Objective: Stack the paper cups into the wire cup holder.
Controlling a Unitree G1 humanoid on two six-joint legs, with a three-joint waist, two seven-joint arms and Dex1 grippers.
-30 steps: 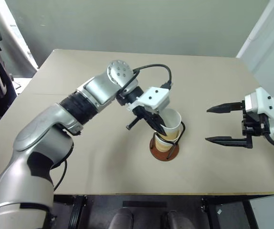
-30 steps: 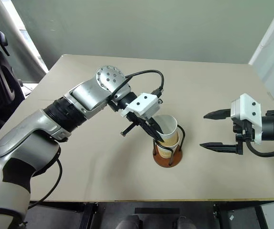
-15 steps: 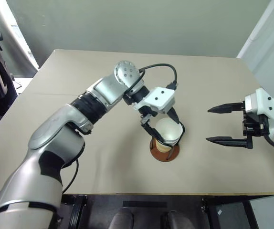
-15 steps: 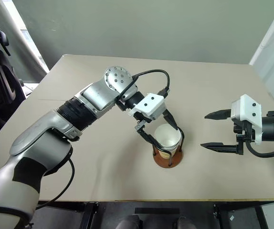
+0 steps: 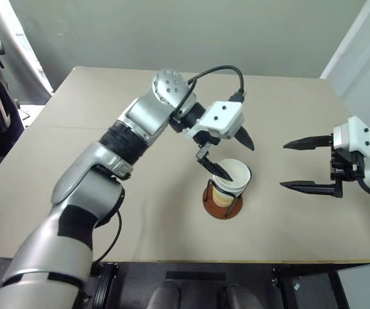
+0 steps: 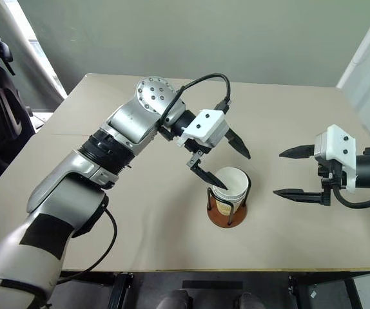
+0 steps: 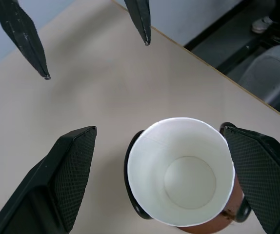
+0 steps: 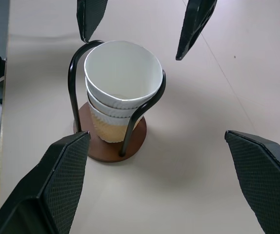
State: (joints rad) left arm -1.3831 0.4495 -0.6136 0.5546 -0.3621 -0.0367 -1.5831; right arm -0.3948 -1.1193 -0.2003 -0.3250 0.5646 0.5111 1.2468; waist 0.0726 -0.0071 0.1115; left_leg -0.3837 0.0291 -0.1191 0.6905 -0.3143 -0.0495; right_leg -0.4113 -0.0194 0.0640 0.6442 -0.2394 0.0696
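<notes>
Nesting paper cups [image 8: 123, 83], no readable print

Both my grippers spread wide, empty.
Left gripper [image 5: 232, 153] reaches inward, angled down; right gripper [image 5: 296, 165] points left.

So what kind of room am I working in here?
Likely a lab or test room: a plain beige table against a bare wall, holding just the wire cup holder with nested paper cups.

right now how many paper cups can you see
3, judged by rims: all nested in one stack inside the wire cup holder near the table's front edge. Three rolled rims show in the right wrist view; a further cup hidden inside cannot be ruled out.
</notes>
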